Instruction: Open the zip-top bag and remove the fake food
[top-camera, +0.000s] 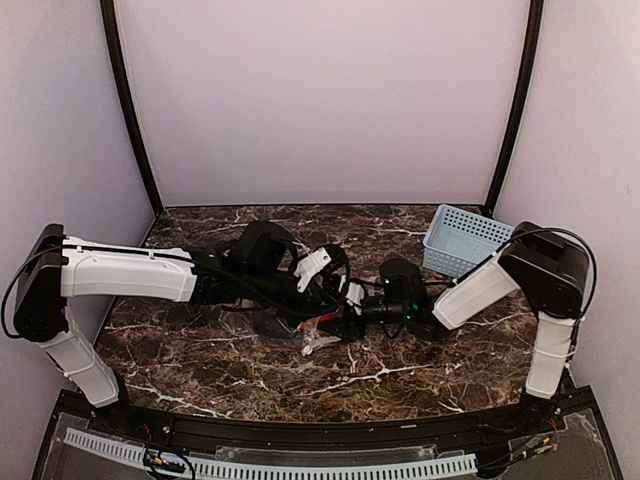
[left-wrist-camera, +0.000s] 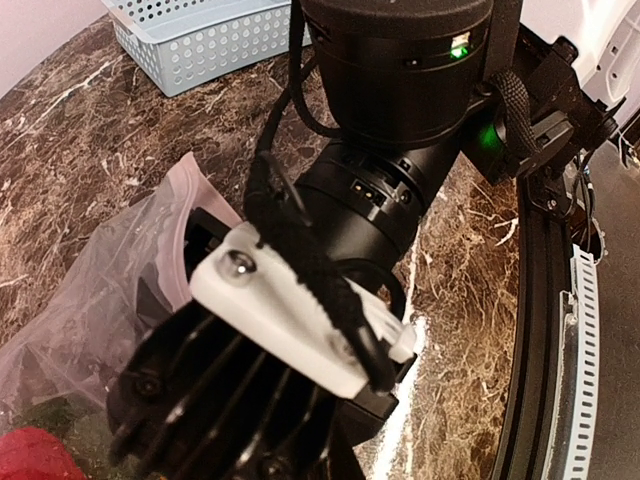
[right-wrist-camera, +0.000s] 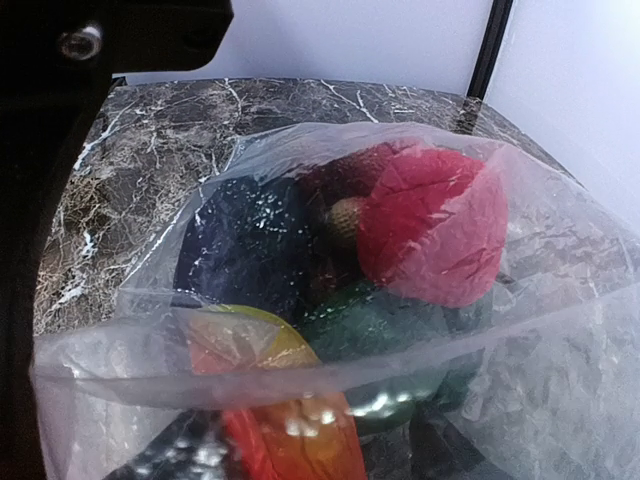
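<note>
Room on the dark, white-veined, marble-look surface (top-camera: 200, 360) lies mostly along the front and at the rear left. Both arms meet over the middle, where the zip-top bag (right-wrist-camera: 570, 300) lies under them, well apart from the near edge and from the black posts (top-camera: 128, 110) at the back corners. A light blue perforated basket (top-camera: 450, 258) sits at the rear right, near the right arm and apart from the bag. The bag is thin, crinkled clear film, and the fake food (right-wrist-camera: 400, 270) is inside it: a pink-red veined leafy piece (right-wrist-camera: 440, 225), a dark purple rounded piece (right-wrist-camera: 245, 245), a glossy green piece (right-wrist-camera: 385, 335) and an orange and yellow piece (right-wrist-camera: 275, 415) nearest the lens. The right gripper (top-camera: 345, 318) has its jaws apart: its fingers show dark through the film at the bottom of its wrist view, either side of the orange and yellow piece, and nothing shows pinched. The left gripper (top-camera: 325, 283) has its jaws closed; whether they have hold of the film I cannot tell, since the right arm's black wrist fills its camera.
</note>
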